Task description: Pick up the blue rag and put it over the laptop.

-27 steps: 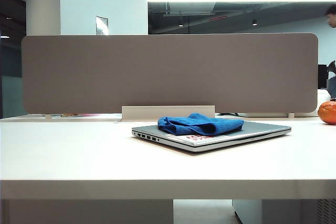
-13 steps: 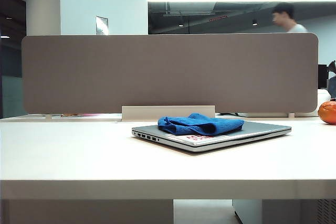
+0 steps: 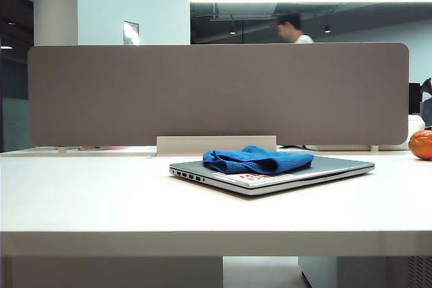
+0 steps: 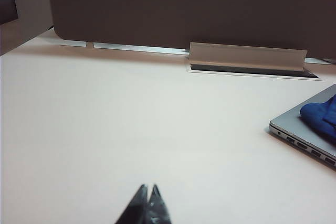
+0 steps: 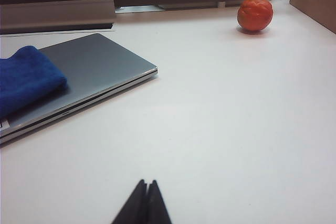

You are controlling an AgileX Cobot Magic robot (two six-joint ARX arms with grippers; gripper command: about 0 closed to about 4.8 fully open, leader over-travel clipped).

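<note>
A bright blue rag lies bunched in soft folds on the closed lid of a silver-grey laptop at the middle of a white table, covering roughly the left half of the lid and leaving the right half bare, along with a white sticker with red writing at the near edge. By the look of it the cloth is already where the task wants it, which would explain why neither arm reaches toward it. The left gripper hangs low over bare tabletop to the left of the laptop and well apart from it, its dark fingers pressed together and empty. The right gripper sits likewise over open table to the right and nearer than the laptop, fingers closed tip to tip on nothing. An orange ball rests at the far right, well clear of the laptop. A grey divider panel stands along the far edge of the table, and a passer-by shows above it.
</note>
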